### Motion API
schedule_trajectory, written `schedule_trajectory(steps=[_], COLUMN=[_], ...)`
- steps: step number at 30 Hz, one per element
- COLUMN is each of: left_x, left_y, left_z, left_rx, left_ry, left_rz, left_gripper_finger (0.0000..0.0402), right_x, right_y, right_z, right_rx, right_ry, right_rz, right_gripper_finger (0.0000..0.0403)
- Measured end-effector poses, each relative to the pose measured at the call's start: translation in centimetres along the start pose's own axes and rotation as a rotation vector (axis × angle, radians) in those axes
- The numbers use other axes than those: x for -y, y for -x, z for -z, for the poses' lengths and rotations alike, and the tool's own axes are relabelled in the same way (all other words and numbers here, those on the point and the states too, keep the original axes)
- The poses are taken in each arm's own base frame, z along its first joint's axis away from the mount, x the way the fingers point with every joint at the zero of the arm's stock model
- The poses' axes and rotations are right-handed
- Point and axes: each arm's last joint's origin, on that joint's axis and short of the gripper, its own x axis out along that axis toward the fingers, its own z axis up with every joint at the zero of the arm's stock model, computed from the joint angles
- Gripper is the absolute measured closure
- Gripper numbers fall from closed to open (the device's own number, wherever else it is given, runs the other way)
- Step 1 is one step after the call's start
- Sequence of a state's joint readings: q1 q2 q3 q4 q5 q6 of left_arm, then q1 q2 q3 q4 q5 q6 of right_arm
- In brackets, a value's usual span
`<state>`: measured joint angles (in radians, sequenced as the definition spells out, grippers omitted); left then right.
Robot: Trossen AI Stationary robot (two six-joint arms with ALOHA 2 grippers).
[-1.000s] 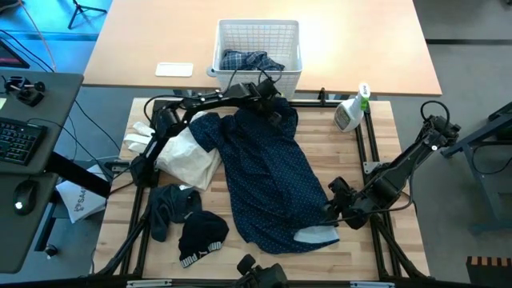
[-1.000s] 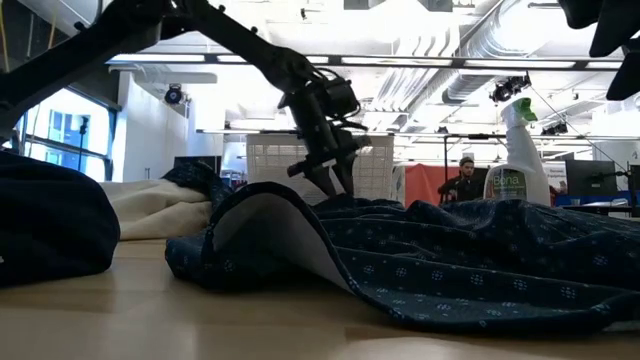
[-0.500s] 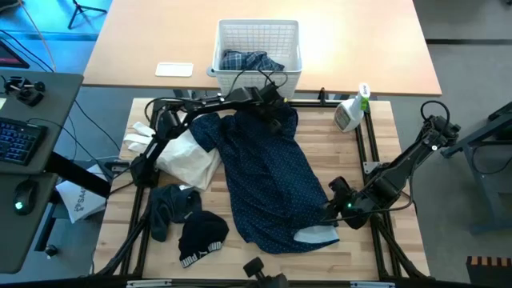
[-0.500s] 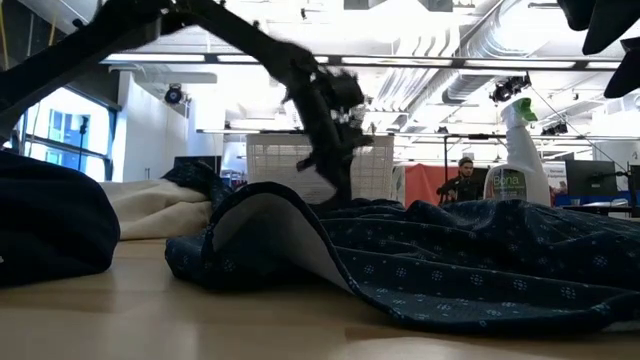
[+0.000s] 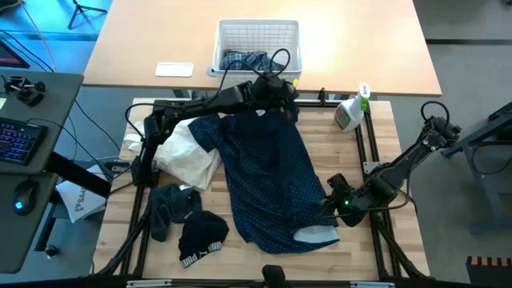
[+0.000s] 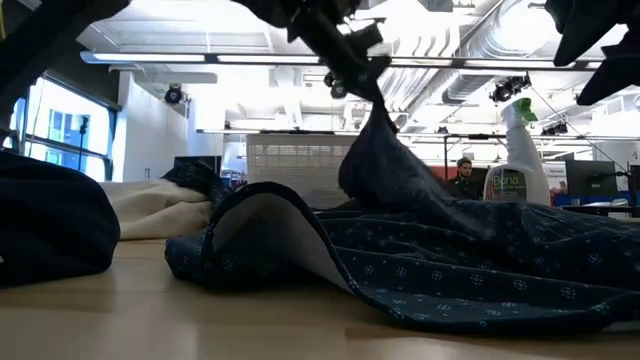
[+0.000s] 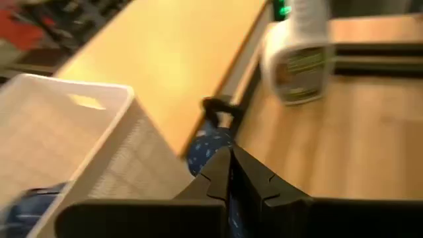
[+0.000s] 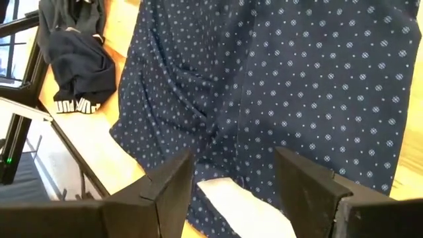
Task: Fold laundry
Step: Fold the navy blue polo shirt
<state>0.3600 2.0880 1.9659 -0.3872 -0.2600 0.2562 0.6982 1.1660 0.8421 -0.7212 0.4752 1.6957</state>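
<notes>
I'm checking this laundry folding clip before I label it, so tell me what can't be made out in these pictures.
- Left gripper, high view: how much of the navy dotted shirt its shut fingers pinch is hidden by the arm.
- White basket, high view: the plaid garment inside is bunched, its full shape hidden.
- Spray bottle, left wrist view: label blurred.
- Person, low view: too small, partly behind the shirt.

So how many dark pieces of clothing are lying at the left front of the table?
2: a dark grey piece and, in front of it, a black piece. Folds may hide more.

"PUMA" on black garment [image 8: 78, 69] waistband.
</notes>
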Motion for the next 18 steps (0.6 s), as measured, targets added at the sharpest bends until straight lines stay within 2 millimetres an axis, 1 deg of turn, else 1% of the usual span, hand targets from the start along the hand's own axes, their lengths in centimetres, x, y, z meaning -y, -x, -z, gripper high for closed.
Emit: schedule_trajectory(steps=[4, 9, 11, 13, 15, 18], left_x=[-0.4, -1.8, -2.4, -2.9, -3.0, -2.9], left_y=[-1.3, -1.0, -1.0, -1.2, -1.6, -1.7], left_z=[0.7, 0.0, 0.1, 0.7, 1.4, 2.5], left_rx=[-0.025, 0.012, 0.013, -0.023, -0.073, -0.154], left_ry=[-0.066, -0.064, -0.057, -0.053, -0.042, -0.027], left_rz=[-0.101, -0.262, -0.259, -0.229, -0.198, -0.145], left_gripper_finger=[0.0401, 0.0401, 0.0401, 0.0401, 0.0401, 0.0401], right_x=[0.0, 0.0, 0.0, 0.0, 0.0, 0.1], right_y=[0.0, -0.1, -0.3, -0.8, -1.5, -2.8], right_z=[-0.1, -0.1, 0.0, 0.3, 0.6, 1.5], right_rx=[0.010, 0.016, 0.018, 0.019, 0.017, -0.033], right_ry=[-0.007, -0.017, -0.003, 0.015, 0.030, 0.055], right_rz=[0.001, -0.001, 0.010, 0.032, 0.060, 0.122], right_gripper_finger=[0.0197, 0.0197, 0.0197, 0.0197, 0.0197, 0.0197])
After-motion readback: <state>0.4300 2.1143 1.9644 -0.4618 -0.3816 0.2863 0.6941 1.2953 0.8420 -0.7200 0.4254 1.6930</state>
